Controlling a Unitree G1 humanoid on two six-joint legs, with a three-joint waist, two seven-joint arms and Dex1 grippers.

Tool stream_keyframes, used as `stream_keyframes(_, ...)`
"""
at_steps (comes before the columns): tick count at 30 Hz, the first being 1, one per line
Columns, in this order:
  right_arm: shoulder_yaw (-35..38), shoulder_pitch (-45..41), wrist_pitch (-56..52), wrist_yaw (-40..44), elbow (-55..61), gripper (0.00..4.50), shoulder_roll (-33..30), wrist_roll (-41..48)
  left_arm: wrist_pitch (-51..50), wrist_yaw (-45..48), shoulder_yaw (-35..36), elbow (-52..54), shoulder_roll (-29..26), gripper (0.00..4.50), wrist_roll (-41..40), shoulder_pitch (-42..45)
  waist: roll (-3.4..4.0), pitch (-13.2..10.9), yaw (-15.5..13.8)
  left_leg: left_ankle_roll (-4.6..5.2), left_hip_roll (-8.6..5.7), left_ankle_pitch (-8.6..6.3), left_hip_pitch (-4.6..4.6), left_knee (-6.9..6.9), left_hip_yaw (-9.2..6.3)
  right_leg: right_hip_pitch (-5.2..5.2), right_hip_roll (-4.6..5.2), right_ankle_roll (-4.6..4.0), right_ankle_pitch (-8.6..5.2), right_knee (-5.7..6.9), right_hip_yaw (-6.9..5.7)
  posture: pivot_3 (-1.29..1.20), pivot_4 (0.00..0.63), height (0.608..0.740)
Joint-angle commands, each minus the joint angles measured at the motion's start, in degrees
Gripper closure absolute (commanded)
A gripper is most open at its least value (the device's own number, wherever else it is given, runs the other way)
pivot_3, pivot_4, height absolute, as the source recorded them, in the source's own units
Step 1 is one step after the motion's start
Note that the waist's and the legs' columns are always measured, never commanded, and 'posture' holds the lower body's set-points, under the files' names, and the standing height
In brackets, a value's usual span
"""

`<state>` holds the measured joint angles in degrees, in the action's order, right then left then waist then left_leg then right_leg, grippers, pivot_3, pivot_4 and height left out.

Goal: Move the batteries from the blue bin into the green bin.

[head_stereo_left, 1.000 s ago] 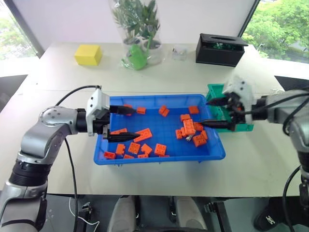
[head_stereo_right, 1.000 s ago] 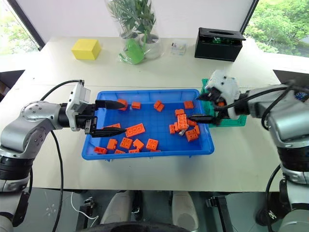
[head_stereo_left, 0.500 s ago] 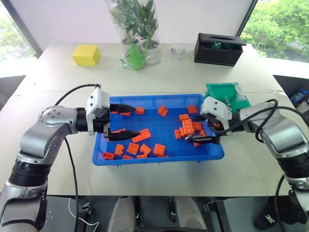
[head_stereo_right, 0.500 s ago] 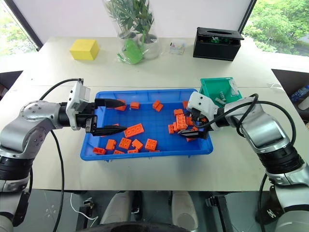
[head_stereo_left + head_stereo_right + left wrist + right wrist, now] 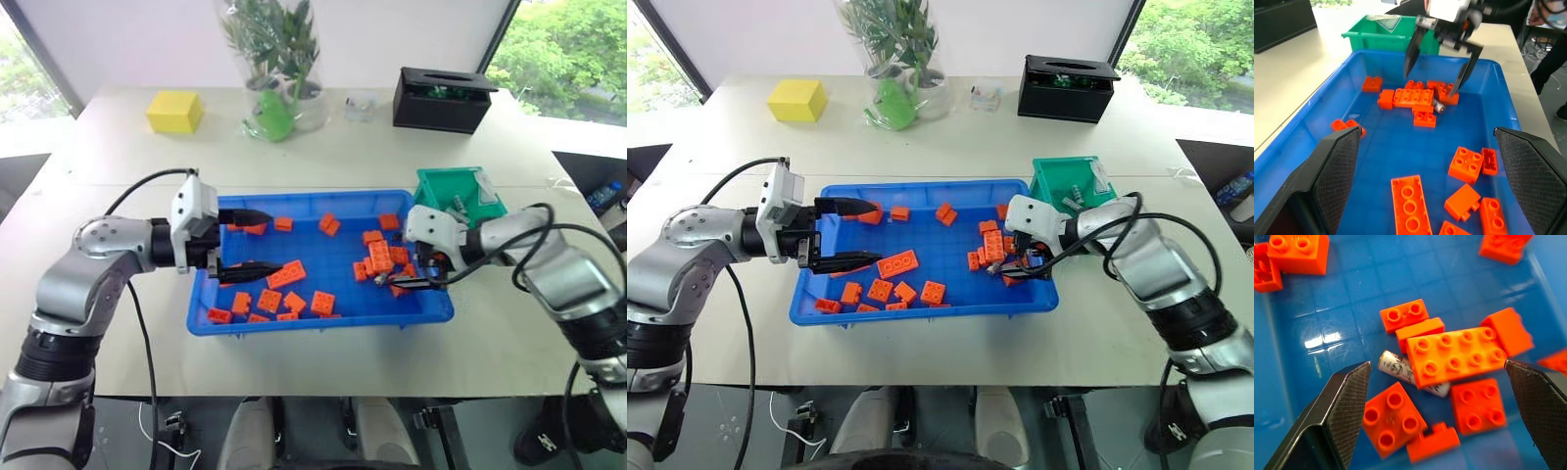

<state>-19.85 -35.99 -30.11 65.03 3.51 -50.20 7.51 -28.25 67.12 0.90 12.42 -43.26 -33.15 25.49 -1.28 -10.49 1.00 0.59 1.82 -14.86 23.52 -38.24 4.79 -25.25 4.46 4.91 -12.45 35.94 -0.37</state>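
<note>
**Right jaws wide over a half-buried battery**

Your right gripper (image 5: 1437,61) stands wide open, its ribbed black fingers (image 5: 1334,416) straddling a brick cluster. Between them lies a battery (image 5: 1398,368), a pale printed cylinder partly under a long studded orange brick (image 5: 1455,355). Your left gripper (image 5: 257,243) is open and empty over the glossy blue bin (image 5: 294,321). The slant-walled green bin (image 5: 433,186) sits at its far right corner. Since a second ago the right gripper has come down over the blue bin; the left has held still.
</note>
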Motion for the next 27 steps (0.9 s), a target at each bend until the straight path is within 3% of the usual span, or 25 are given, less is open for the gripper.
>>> stream_keyframes(1, -1.2, -4.7, 4.0, 2.8, -5.0, 0.01, 1.3, -2.7, 0.6, -0.1, 1.0, 1.0, -0.1, 0.00, -0.3, 0.9, 0.00, 0.0, -0.1, 0.00, 0.00, 0.00, 0.00, 0.00, 0.01, -0.01, 0.00, 0.00, 0.00, 0.01, 0.00, 0.00, 0.150, 0.736)
stream_keyframes(11, -2.9, -7.4, 3.1, 9.5, -10.1, 0.01, 3.2, -4.6, 0.3, -1.3, 3.1, 3.7, -1.4, 0.00, -1.1, -2.7, 0.00, 0.0, -0.3, 0.00, 0.01, 0.00, 0.01, 0.01, -0.02, 0.02, 0.01, -0.01, 0.00, 0.01, -0.02, 0.00, 0.150, 0.736)
stream_keyframes(27, -5.4, -11.4, 0.7, 10.9, -18.2, 0.01, 6.8, -10.9, 0.4, -2.4, 2.7, 3.4, -0.7, 0.00, -1.3, -1.9, -0.08, 0.1, -0.3, -0.01, 0.00, 0.00, -0.04, -0.02, 0.00, 0.08, 0.01, -0.02, 0.00, 0.05, -0.02, 0.00, 0.150, 0.736)
